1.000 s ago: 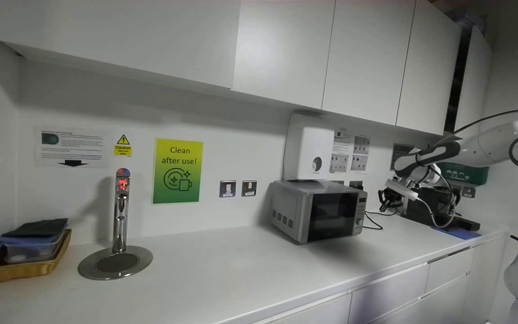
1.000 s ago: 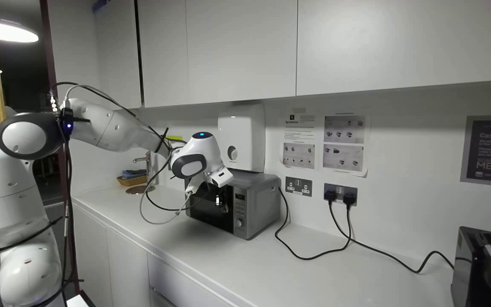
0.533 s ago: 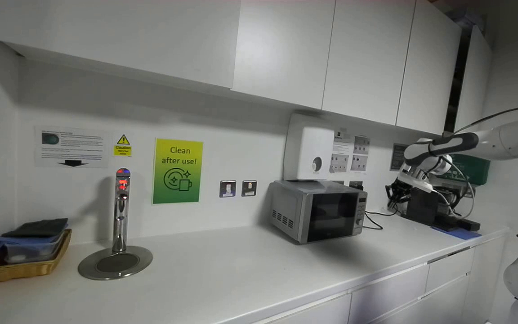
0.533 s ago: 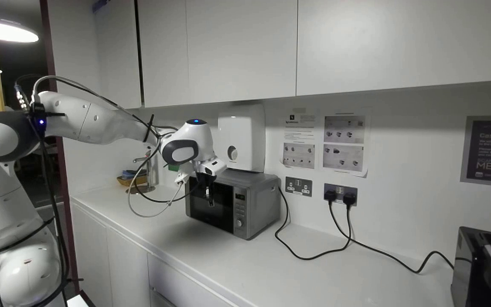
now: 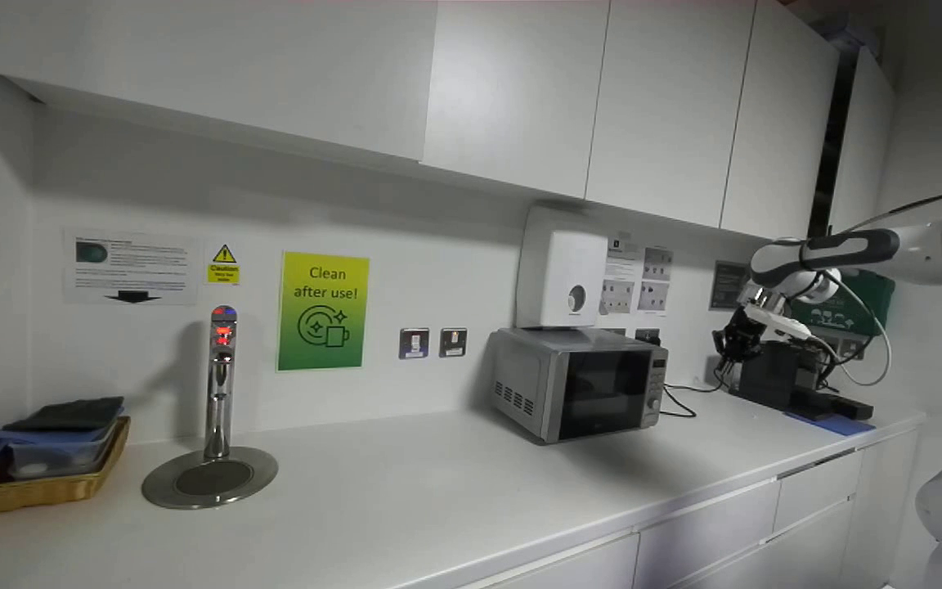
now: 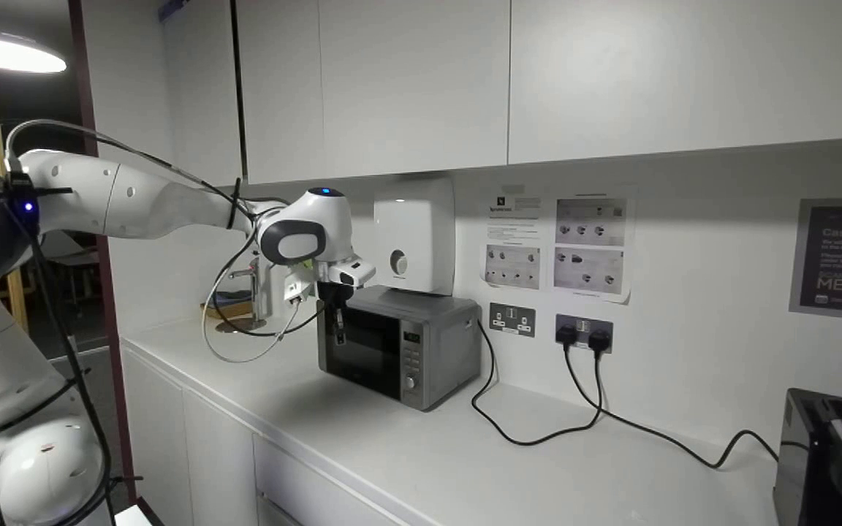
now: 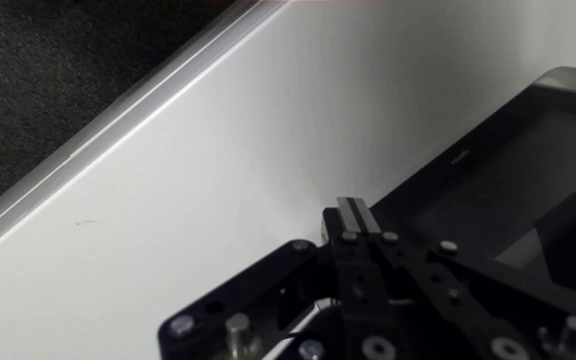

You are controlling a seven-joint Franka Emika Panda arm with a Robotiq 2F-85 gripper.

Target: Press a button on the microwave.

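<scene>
Out in front of the microwave (image 5: 602, 393) I hang; it stands on the pale counter (image 6: 479, 467) below the white wall dispenser (image 5: 557, 270), door (image 6: 373, 358) turned my way. Buttons (image 6: 412, 358) run up the panel (image 5: 657, 384) right of that door in both exterior views, round knob (image 6: 411, 382) under them, display (image 6: 411, 337) above, too small to read. Whether the press is done, I can't tell from here! I'm calling it a press to be made, so: along to the panel first, fingertips (image 7: 346, 215) squared to its face, one button picked out, then slow and straight in, a short push, and straight back off. Come in slanting and I may skid down on to the knob; lean too hard and the whole thing might creep backwards.

Now my gripper (image 7: 356, 215)! Closed up, the two fingertips side by side with just a thin dark line between them, nothing held there. That should make a fair blunt poker, neat enough for a single button. Contact? None that I can see: counter lying beyond the fingertips in the wrist view, door off to one side, and plain air between me and the microwave in an exterior view.
</scene>
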